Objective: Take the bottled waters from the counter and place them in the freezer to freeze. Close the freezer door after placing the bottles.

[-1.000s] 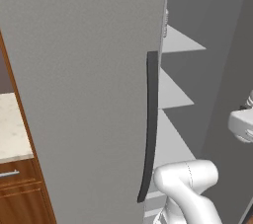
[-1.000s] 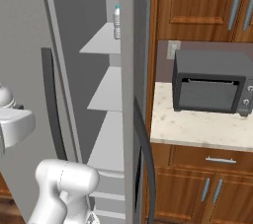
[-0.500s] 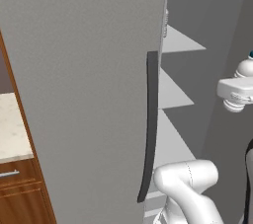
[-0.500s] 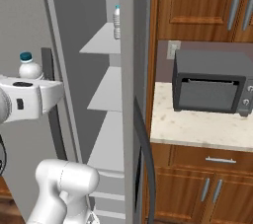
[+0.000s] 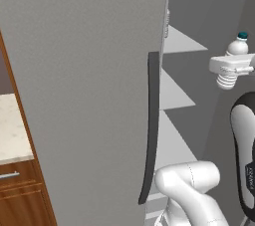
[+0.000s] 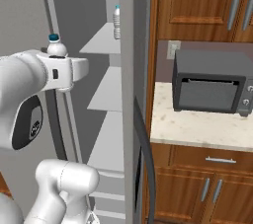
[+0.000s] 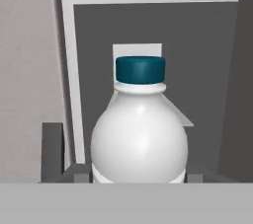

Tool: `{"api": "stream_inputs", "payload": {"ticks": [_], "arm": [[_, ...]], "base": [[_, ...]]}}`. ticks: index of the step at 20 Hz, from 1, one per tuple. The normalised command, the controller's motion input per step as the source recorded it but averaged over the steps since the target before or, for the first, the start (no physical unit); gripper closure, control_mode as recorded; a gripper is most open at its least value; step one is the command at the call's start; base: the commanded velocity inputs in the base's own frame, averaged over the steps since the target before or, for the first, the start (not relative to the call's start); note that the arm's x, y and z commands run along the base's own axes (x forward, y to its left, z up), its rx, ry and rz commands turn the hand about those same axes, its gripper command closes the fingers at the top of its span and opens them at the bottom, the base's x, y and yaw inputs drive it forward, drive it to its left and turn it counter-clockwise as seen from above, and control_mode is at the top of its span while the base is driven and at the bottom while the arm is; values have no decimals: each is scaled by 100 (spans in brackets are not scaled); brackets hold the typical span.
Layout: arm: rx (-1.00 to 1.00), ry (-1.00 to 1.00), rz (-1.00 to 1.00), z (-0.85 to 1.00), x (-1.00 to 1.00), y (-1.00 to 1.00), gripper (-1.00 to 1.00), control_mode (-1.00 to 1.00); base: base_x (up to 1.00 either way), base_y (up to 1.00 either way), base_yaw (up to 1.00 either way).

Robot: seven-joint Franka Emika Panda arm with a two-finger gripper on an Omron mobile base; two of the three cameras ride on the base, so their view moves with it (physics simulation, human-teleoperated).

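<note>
A teal-capped water bottle (image 7: 140,134) is held upright in the closed gripper (image 6: 58,72), level with the open freezer (image 6: 106,94), whose white shelves lie ahead beyond the hand.

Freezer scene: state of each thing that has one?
freezer door: open
hand: shut on a bottled water, raised in front of the freezer
held bottled water: upright, cap on
second bottled water: upright on an upper freezer shelf
toaster oven: door closed, on the counter
</note>
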Motion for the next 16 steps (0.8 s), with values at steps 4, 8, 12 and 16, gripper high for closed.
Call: {"api": "stream_inputs", "payload": {"ticks": [4,8,12,16], "arm": [[-1,0,0,1,44,0,100,-100],[0,0,2,3,64,-13,100,-100],[0,0,4,1,64,-9,100,-100],[0,0,10,0,52,-1,100,-100]], "base": [[0,0,0],[0,0,0],[0,0,0],[0,0,0]]}}
